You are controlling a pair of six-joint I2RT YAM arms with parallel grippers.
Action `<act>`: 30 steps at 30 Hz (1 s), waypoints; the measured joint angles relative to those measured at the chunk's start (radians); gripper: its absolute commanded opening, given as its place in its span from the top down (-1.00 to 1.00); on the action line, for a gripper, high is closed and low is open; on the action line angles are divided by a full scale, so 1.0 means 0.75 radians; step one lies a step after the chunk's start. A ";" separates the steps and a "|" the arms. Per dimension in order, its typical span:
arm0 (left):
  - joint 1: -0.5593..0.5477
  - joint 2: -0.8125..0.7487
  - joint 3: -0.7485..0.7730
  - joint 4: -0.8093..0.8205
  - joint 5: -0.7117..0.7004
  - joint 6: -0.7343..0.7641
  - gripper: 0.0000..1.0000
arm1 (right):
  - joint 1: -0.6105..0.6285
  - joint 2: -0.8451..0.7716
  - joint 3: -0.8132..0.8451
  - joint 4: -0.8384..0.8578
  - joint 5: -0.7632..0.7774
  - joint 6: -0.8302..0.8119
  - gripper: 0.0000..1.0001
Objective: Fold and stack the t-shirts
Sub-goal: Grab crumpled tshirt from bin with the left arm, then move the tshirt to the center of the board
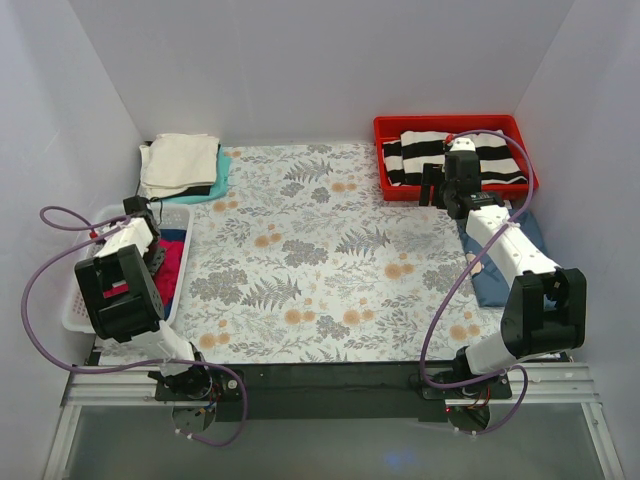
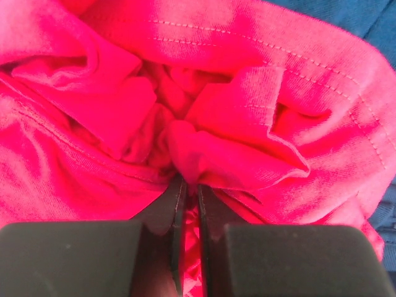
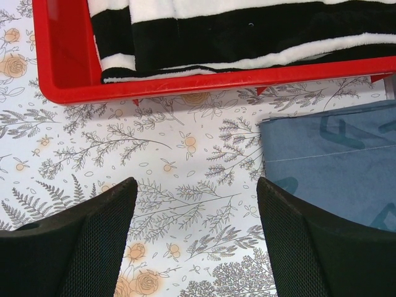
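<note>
Your left gripper (image 2: 190, 197) is pinched shut on only a thin fold of the crimson t-shirt (image 2: 260, 124), crumpled in the white basket (image 1: 72, 305) against the navy t-shirt (image 2: 365, 18). If you lift quickly, the fold may slip out or drag the navy t-shirt along. Your right gripper (image 3: 195, 229) hangs wide and empty.

- Red rectangular plastic tray (image 1: 381, 150) at the far right, holding a black-and-white striped cloth (image 1: 412, 160).
- White slatted plastic basket (image 1: 73, 302) at the left edge.
- Floral-printed table cover (image 1: 320, 260) beneath both.
</note>
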 measured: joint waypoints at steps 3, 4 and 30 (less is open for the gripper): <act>0.000 -0.002 0.012 -0.019 0.001 -0.003 1.00 | 0.000 0.001 0.000 0.000 -0.001 0.004 -0.64; 0.000 -0.005 0.022 -0.033 0.002 -0.003 1.00 | 0.001 0.001 0.000 0.000 0.000 0.005 -0.64; -0.101 -0.359 0.810 0.048 0.637 0.187 1.00 | 0.035 0.103 0.222 -0.006 -0.008 -0.001 -0.64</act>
